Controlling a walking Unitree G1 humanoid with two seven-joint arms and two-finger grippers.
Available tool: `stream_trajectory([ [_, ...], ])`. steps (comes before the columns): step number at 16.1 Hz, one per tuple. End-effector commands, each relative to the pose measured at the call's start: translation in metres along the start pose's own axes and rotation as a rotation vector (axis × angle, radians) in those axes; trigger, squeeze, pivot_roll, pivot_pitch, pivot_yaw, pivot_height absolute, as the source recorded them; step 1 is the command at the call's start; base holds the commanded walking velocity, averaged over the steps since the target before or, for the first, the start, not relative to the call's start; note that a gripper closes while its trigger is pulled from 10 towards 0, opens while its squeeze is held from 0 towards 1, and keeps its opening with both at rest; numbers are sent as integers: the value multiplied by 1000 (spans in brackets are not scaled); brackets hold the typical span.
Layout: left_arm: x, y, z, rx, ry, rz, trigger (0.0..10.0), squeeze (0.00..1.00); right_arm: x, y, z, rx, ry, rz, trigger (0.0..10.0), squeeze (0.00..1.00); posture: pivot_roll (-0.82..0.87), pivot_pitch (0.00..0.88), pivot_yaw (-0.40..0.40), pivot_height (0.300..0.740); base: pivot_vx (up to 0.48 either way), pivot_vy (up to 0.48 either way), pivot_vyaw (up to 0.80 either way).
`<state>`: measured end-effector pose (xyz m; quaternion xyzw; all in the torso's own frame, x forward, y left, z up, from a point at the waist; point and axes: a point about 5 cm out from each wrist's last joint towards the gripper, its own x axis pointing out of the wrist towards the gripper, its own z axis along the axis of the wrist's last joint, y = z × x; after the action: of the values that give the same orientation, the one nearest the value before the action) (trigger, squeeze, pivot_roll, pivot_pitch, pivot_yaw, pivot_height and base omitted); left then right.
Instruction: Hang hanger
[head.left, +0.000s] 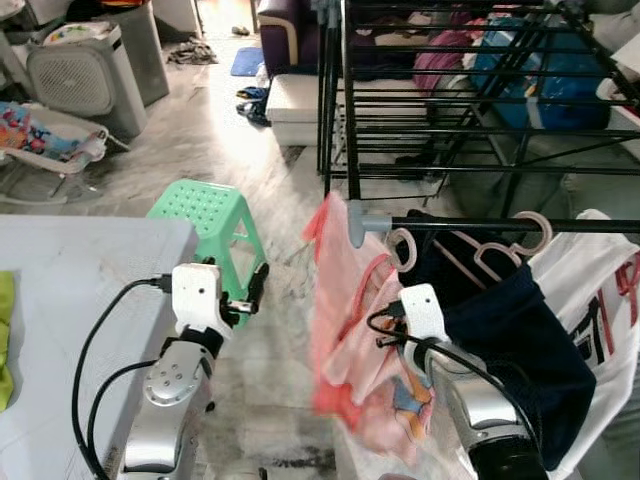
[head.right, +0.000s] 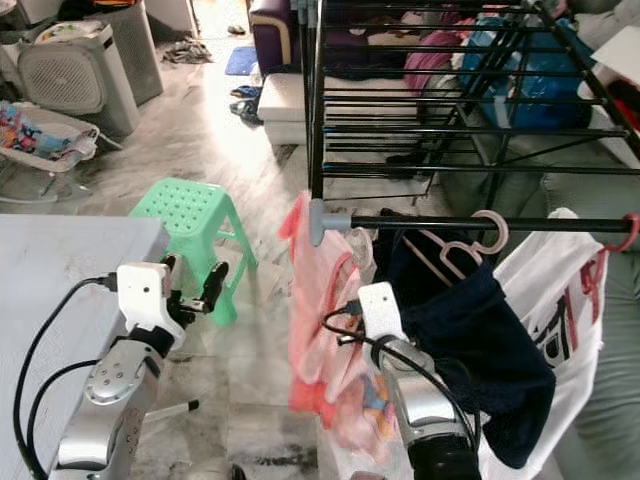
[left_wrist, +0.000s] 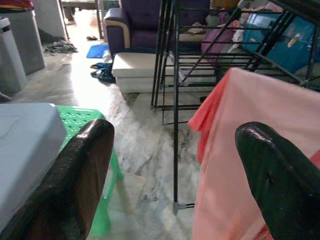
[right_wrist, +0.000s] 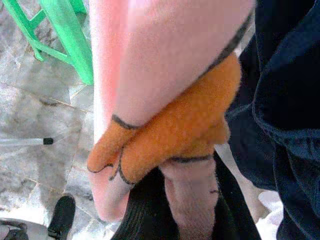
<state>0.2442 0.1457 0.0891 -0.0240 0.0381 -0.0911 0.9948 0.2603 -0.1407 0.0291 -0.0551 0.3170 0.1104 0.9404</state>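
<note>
Hanging step: right gripper (right_wrist: 165, 200), apparently clamped on pink garment (head.left: 345, 330), should seat its hanger squarely over rail (head.left: 500, 225); left gripper (head.left: 250, 290) spread, empty.

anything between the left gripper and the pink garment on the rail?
Nothing: bare marble floor between the left gripper and the pink garment, per the left eye view. The green stool stands behind the gripper.
</note>
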Motion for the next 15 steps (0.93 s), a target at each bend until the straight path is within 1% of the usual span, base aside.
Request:
stream_trajectory([
  [1, -1, 0, 0, 8, 5, -5, 10000, 0, -3, 0, 14, -35, -73, -3, 10000, 0, -1, 0, 1, 740, 0, 0, 0],
  [3, 0, -3, 0, 7, 5, -10, 10000, 0, -9, -1, 11, -61, -89, -5, 10000, 0, -6, 0, 3, 740, 0, 0, 0],
  [5, 0, -2, 1, 6, 5, -14, 10000, 0, -26, -2, -3, -91, -104, -4, 10000, 0, -13, 0, 11, 740, 0, 0, 0],
  [6, 0, -2, 0, 8, 8, -16, 10000, 0, -32, 0, -10, -68, -100, 4, 10000, 0, -17, 0, 16, 740, 0, 0, 0],
  [7, 1, -1, 0, 9, 9, -17, 10000, 0, -34, 1, -11, -64, -109, 1, 10000, 0, -20, 0, 19, 740, 0, 0, 0],
  [8, 1, -1, 0, 11, 11, -21, 10000, 0, -35, 1, -5, -77, -149, -11, 10000, 0, -23, 0, 24, 740, 0, 0, 0],
  [9, 2, -2, 0, 11, 11, -24, 10000, 0, -34, 1, 0, -66, -168, -23, 10000, 0, -24, 0, 26, 740, 0, 0, 0],
  [10, 3, -4, 0, 11, 10, -30, 10000, 0, -32, 1, 9, -54, -196, -29, 10000, 0, -23, 0, 28, 740, 0, 0, 0],
  [12, 4, -4, 1, 12, 8, -34, 10000, 0, -25, 2, 21, -61, -214, -27, 10000, 0, -22, 0, 30, 740, 0, 0, 0],
  [13, 4, -4, 1, 13, 8, -34, 10000, 0, -25, 2, 22, -62, -213, -27, 10000, 0, -15, 0, 27, 740, 0, 0, 0],
  [14, 4, -3, 1, 15, 8, -32, 10000, 0, -19, 2, 26, -59, -203, -26, 10000, 0, -10, 0, 24, 740, 0, 0, 0],
  [15, 4, -3, 1, 17, 9, -31, 10000, 0, -11, 0, 31, -26, -169, -27, 10000, 0, -8, 0, 23, 740, 0, 0, 0],
])
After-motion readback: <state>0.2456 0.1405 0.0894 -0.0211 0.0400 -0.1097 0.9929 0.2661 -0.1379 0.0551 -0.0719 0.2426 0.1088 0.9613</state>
